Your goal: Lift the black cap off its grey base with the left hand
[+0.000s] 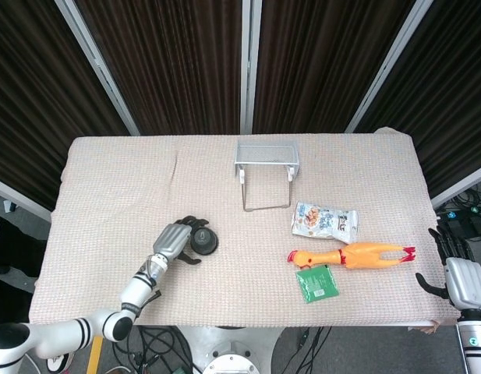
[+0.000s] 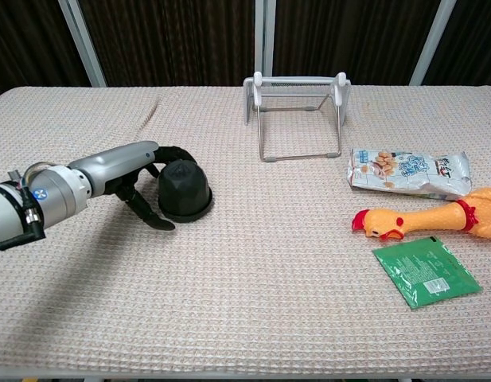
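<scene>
The black domed cap (image 1: 204,240) (image 2: 185,185) sits on its low grey base (image 2: 186,213) left of the table's middle. My left hand (image 1: 173,241) (image 2: 130,167) lies flat beside it on the left. Its fingers reach round the cap's far side and the thumb (image 2: 152,216) lies along the near left of the base. The fingers stay apart, and whether they touch the cap cannot be told. My right hand (image 1: 458,279) hangs off the table's right front corner, fingers spread, holding nothing; the chest view does not show it.
A wire rack (image 1: 267,160) (image 2: 297,99) stands at the back centre. To the right lie a snack bag (image 1: 324,222) (image 2: 408,171), a rubber chicken (image 1: 349,255) (image 2: 424,219) and a green packet (image 1: 316,282) (image 2: 426,272).
</scene>
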Controlling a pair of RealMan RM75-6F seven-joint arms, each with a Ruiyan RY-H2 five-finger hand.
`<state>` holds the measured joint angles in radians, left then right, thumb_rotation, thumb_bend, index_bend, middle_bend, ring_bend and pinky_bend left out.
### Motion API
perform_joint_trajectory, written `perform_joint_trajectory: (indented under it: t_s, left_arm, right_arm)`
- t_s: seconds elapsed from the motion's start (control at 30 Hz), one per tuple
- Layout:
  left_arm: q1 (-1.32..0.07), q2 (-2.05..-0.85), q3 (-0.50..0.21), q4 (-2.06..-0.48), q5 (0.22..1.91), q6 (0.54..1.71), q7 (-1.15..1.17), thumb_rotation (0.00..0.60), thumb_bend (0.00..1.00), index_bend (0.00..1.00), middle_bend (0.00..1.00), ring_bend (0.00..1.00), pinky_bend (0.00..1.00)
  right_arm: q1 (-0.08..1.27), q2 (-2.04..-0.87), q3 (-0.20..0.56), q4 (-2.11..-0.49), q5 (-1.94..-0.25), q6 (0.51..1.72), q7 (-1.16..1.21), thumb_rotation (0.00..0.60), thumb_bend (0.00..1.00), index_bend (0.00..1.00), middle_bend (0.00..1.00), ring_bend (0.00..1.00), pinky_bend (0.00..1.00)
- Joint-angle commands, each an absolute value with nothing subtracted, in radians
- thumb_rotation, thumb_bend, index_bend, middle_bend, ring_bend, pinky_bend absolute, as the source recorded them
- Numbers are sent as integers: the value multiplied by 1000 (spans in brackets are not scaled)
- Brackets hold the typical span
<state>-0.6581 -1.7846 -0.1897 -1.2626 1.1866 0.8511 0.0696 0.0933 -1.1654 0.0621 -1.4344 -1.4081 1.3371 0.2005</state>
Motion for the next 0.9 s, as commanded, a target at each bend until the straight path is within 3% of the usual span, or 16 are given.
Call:
perform_joint_trajectory:
  t_s: [0.03,0.6,0.9]
  left_arm:
    - [-664,-1785,-191,-1261,1191,854,57,600,71,164,211,115,211]
    - [-686,-1807,-179,-1206,1204,832,-3,600,85,166,234,132,226]
    - [-689,-1821,-177,-1194,1222,846,-38,600,156,202,282,179,264]
  right_arm:
    - [94,-1167,62,-1433,-1406,1333,200,600,187,0,0,0,0]
    - [94,-1174,64,-1417,-1396,1321,207,600,188,0,0,0,0]
    - [94,-1178,64,-1411,-1393,1316,210,600,188,0,0,0,0]
